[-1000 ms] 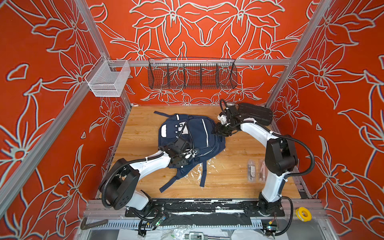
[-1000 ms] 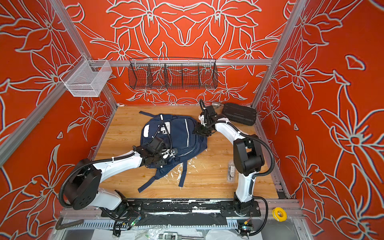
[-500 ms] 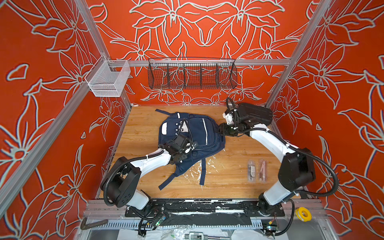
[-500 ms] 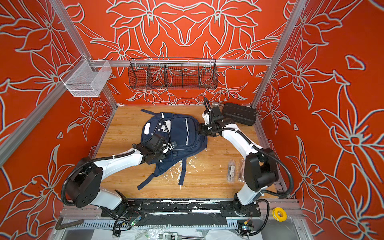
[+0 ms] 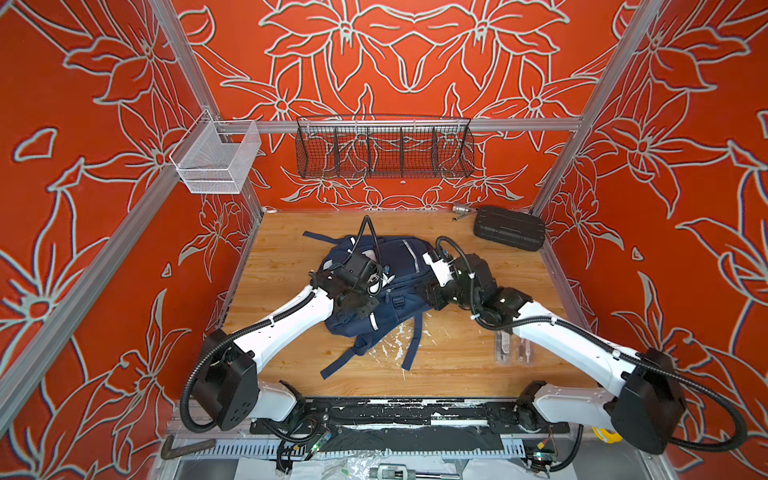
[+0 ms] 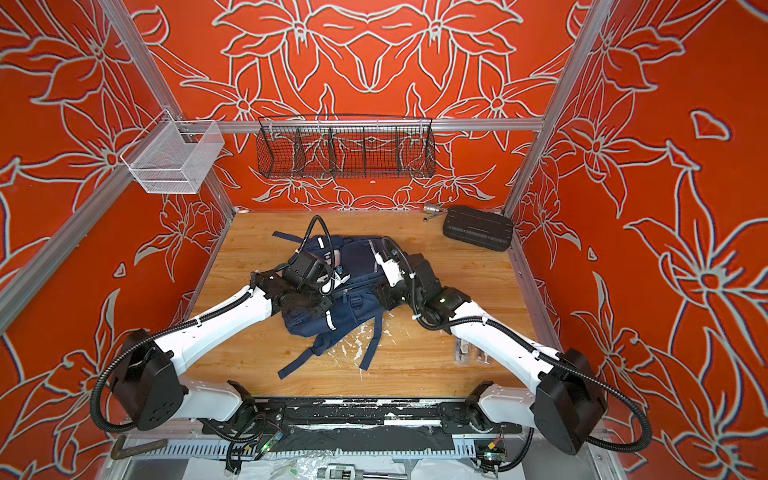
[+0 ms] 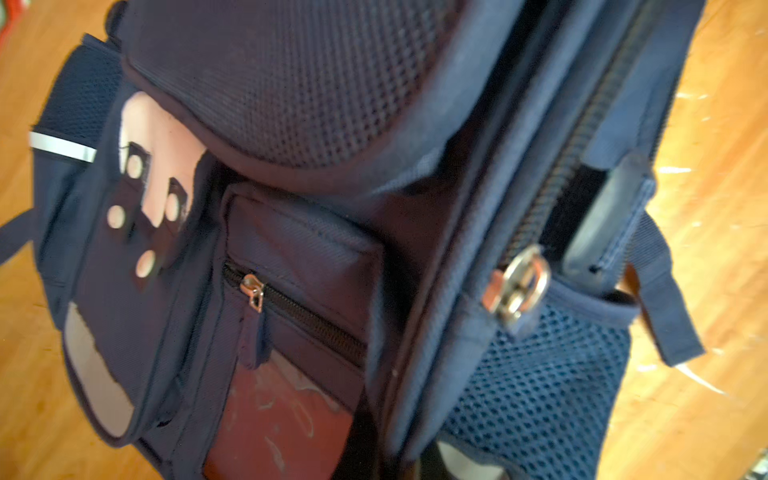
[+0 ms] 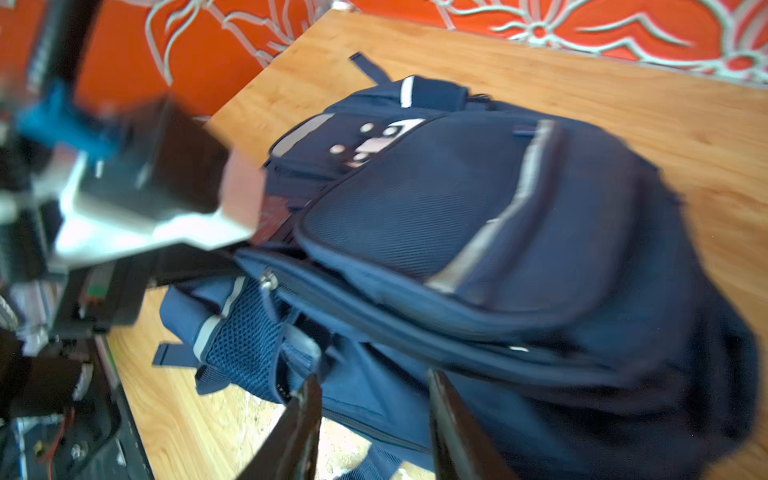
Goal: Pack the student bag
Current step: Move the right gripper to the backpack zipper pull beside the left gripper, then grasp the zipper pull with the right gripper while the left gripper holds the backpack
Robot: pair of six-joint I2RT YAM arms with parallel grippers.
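The navy student bag point(image 5: 399, 266) point(image 6: 357, 257) lies front up on the wooden table, its straps trailing toward the near edge. My left gripper point(image 5: 368, 305) point(image 6: 316, 307) sits at the bag's near left side. In the left wrist view the left gripper point(image 7: 399, 465) is shut on a fold of bag fabric beside the main zip, whose slider point(image 7: 517, 286) shows just beyond. My right gripper point(image 5: 432, 297) point(image 6: 382, 297) is at the bag's near right edge. The right wrist view shows the right gripper point(image 8: 374, 399) open, its dark fingers point(image 8: 307, 415) apart over the blue fabric.
A black ribbed hard case point(image 5: 509, 227) lies at the back right with a small metal tool point(image 5: 461, 210) beside it. Two clear packets point(image 5: 513, 349) lie under the right arm. A black wire basket point(image 5: 384, 151) and a white mesh basket point(image 5: 216, 160) hang on the walls.
The left gripper has shut on the bag's edge and pulled it up. The right arm has swung from beside the black case to the bag's near right side, its jaws narrowing a little.
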